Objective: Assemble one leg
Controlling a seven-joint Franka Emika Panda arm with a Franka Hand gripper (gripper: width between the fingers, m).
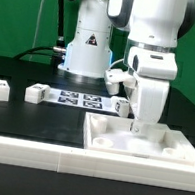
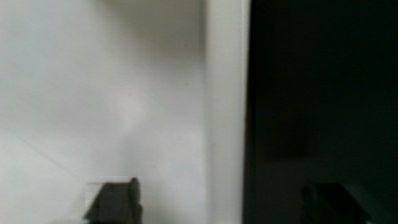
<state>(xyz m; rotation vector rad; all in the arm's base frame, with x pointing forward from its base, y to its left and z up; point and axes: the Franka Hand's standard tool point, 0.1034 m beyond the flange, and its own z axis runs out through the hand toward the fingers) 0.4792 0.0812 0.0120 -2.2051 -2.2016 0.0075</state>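
Wrist view: blurred throughout; the fingers (image 2: 116, 201) are cut by the frame edge. Exterior view: the arm (image 1: 157, 24) is cut off at top, the white panel (image 1: 179, 148) at lower right; finger spacing unreadable

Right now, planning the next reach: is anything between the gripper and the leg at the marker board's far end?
Only the white tray's back wall and the flat marker board lie between the gripper and that leg, plus a small white block at the board's end nearer the gripper.

Arm (image 1: 156, 29) vertical, fingers (image 1: 138, 122) pointing down.
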